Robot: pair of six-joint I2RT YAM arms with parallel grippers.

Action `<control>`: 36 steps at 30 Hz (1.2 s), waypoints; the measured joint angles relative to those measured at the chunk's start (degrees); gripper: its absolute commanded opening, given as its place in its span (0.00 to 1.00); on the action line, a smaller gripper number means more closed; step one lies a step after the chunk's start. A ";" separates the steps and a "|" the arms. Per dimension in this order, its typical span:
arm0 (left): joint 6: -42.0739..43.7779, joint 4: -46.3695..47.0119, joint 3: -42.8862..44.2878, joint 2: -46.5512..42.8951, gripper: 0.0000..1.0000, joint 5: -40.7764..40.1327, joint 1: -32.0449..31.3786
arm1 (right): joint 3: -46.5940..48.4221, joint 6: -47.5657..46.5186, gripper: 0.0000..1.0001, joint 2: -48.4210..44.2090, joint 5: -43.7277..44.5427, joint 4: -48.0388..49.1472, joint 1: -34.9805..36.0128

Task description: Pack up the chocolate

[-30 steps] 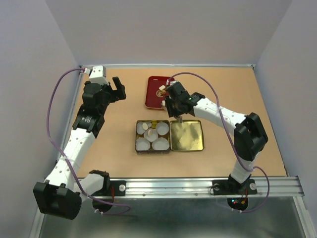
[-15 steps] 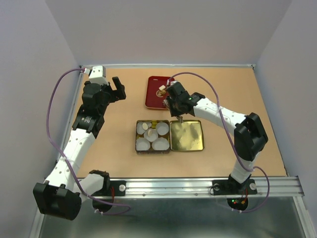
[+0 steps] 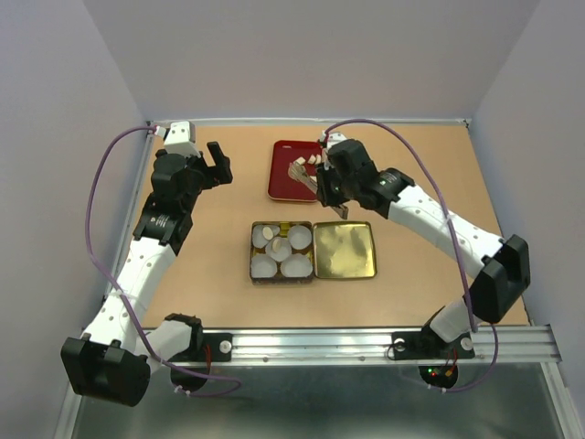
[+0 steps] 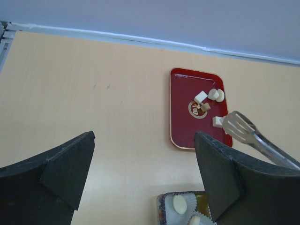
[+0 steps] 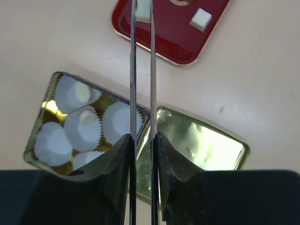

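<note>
Item: long metal tweezers (image 5: 132, 84), clamped in the right hand (image 5: 142, 142), are held over small cream-white chocolate pieces (image 4: 213, 94) on a red rectangular tray (image 4: 180, 129), with one piece already gripped between the tips.

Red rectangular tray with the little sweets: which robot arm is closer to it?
Right. The right end effector holds long metal tweezers whose tips reach over the red rectangular tray; the left end effector hangs well apart, off to the tray's left.
</note>
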 measured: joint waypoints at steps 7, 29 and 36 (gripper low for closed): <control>0.02 -0.02 0.00 0.00 0.99 0.00 0.00 | -5.75 -0.98 0.28 -8.13 -11.19 0.13 0.00; 0.02 -0.37 0.09 0.13 0.99 -0.28 -0.02 | -12.20 -2.71 0.28 -17.00 -22.88 -9.44 0.00; 0.02 -0.39 0.17 0.20 0.99 -0.39 -0.02 | -12.20 -2.73 0.30 -17.00 -22.34 -12.46 0.00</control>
